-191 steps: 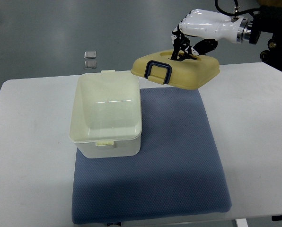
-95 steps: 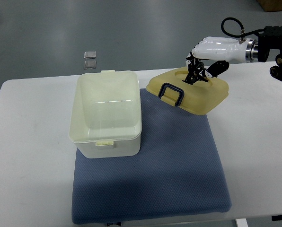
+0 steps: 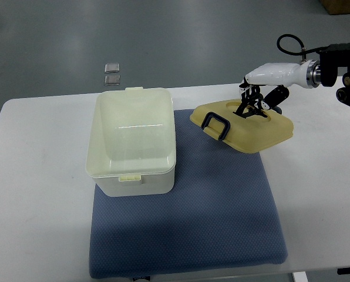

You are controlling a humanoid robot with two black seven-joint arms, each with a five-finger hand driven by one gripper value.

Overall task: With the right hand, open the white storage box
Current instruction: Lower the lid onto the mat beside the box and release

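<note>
White table (image 3: 40, 194) under a steep downward view, blue mat (image 3: 210, 211) spread over its middle and right. Open storage box (image 3: 133, 141) on the mat's 10 o'clock corner, cream-white, interior bare, small latch tab on its 6 o'clock rim and another on the 12 o'clock rim. Lid (image 3: 245, 125) off the box, well apart from it toward 3 o'clock, pale yellow, tilted, lying across the mat's 1 o'clock corner and partly over bare table. Dark loop handle (image 3: 216, 125) at the lid's 9 o'clock edge. Right hand (image 3: 258, 100) entering from the 3 o'clock edge on a white forearm with a black cable looped above; dark fingers (image 3: 249, 106) curled into the recess at the lid's top, gripping the lid. Hard to tell whether the lid's underside touches the mat or hangs just above it. Two small grey square pieces (image 3: 111, 73) on the floor beyond the table's 12 o'clock edge, one just beyond the other. Left arm nowhere in frame.
</note>
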